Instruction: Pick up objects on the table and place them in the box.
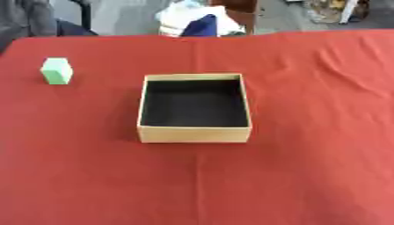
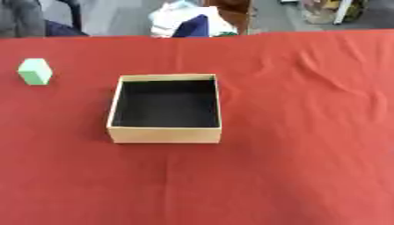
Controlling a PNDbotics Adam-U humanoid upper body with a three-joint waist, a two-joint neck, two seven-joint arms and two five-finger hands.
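A table covered with a red cloth point(image 1: 308, 176) fills the view from the robot's head; near its middle sits one open cardboard box point(image 1: 194, 133), tan outside and dark inside, with nothing visible in it; one pale green block point(image 1: 57, 70) stands on the cloth to the robot's left and slightly farther away than the box, well apart from it; no other loose object shows on the cloth, so the count is one box and one block; past the far edge of the table lies some white and dark blue clutter, too unclear to name.

Neither robot hand appears in either view, so whether their fingers are open or closed cannot be told.

The task appears to be at its start, the block not yet picked up; since the block lies on the left, the left hand looks the natural choice; a good approach would come down from above with fingers spread to either side of the block, close on two opposite faces, lift it clear of the cloth, carry it over the near-left wall of the box, and release it low above the dark floor so it does not bounce out.
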